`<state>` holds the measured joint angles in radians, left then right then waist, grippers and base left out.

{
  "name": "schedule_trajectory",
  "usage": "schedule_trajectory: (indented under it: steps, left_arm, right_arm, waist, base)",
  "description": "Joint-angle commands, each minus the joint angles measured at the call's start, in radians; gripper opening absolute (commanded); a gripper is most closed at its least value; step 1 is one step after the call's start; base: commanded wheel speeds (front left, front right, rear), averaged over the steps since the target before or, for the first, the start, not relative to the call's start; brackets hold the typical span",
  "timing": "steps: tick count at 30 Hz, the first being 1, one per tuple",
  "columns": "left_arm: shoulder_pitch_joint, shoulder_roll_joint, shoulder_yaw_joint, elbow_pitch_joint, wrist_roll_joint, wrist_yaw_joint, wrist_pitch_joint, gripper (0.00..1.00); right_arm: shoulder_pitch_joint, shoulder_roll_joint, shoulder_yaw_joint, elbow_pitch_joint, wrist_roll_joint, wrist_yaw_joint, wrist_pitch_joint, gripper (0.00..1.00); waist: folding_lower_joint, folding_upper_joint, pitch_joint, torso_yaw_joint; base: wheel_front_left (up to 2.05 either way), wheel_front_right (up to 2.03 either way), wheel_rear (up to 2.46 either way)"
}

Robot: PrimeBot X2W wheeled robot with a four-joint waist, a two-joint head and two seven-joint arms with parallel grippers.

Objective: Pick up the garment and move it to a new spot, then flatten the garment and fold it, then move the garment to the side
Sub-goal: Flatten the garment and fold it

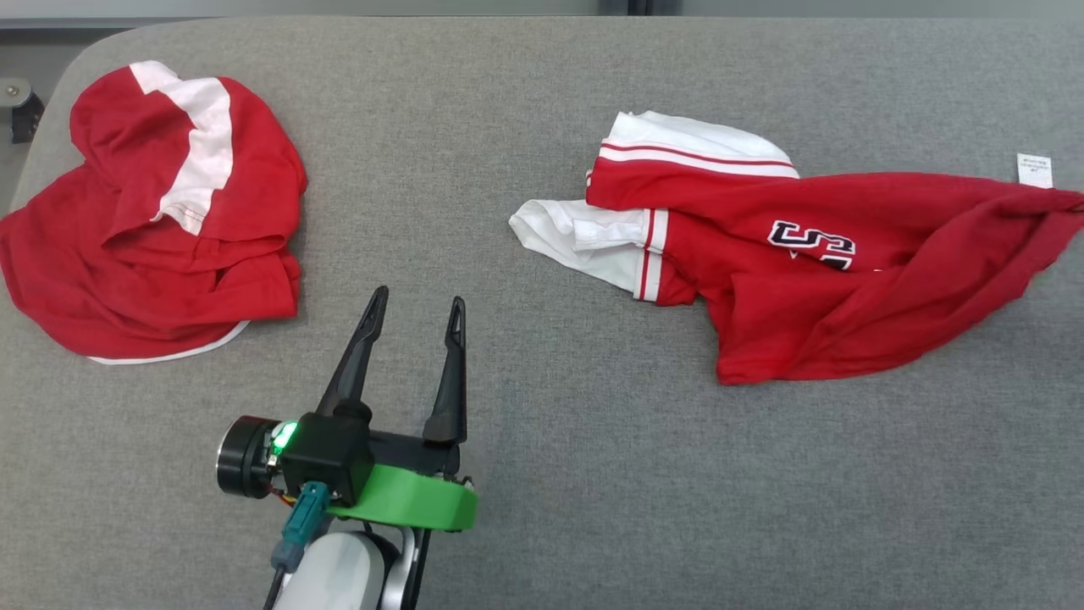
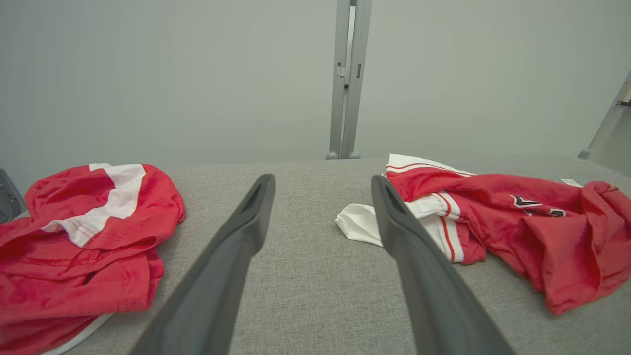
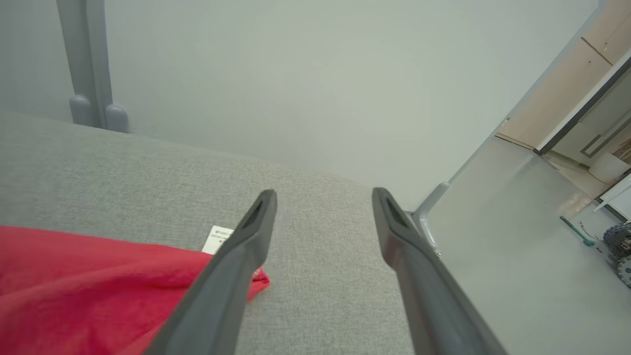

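Lying crumpled, the garment (image 1: 813, 271) sits right of left fingers (image 1: 450, 373).

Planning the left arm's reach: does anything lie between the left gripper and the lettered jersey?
Nothing visible does. Bare grey tabletop runs from the left gripper to the jersey, white sleeve nearest; the other red garment lies off leftward.

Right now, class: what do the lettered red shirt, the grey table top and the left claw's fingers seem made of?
Lettered red shirt: soft matte knit cloth; it creases and drapes. Table top: probably woven fabric cover; speckled weave shows. Left claw fingers: likely dark matte plastic; smooth, moulded look.
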<state>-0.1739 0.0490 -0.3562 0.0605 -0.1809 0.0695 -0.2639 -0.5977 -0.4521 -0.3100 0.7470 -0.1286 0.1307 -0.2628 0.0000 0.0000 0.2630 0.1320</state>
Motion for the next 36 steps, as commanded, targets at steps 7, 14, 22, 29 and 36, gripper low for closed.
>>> schedule_trajectory:
  steps: [7, 14, 22, 29, 36]
  left_arm:
    - [0.007, 0.003, 0.033, -0.005, 0.004, 0.0, -0.001, 1.0]
    - [0.03, 0.003, 0.065, -0.016, -0.006, -0.005, -0.001, 1.0]
    - [0.062, 0.003, 0.066, -0.011, -0.016, -0.013, -0.001, 1.0]
    - [0.067, 0.003, 0.052, -0.005, -0.021, -0.013, -0.001, 1.0]
    - [0.029, 0.003, 0.021, -0.003, -0.025, -0.011, -0.001, 1.0]
  right_arm:
    - [0.079, 0.143, 0.11, -0.21, 0.073, -0.001, -0.003, 1.0]
    - [0.24, 0.222, 0.279, -0.449, 0.192, -0.001, -0.003, 1.0]
    - [0.418, 0.319, 0.373, -0.586, 0.219, -0.001, -0.003, 1.0]
    - [0.443, 0.331, 0.41, -0.599, 0.21, -0.001, -0.003, 1.0]
    - [0.361, 0.253, 0.528, -0.566, 0.164, -0.001, -0.003, 1.0]
  waist:
    - [0.0, 0.0, -0.06, -0.043]
    - [0.0, 0.0, -0.109, -0.069]
    - [0.0, 0.0, -0.135, -0.084]
    - [0.0, 0.0, -0.135, -0.081]
    - [0.0, 0.0, -0.095, -0.025]
  base:
    - [0.0, 0.0, 0.0]
    - [0.0, 0.0, 0.0]
    - [0.0, 0.0, 0.0]
    - [0.0, 0.0, 0.0]
    - [0.0, 0.0, 0.0]
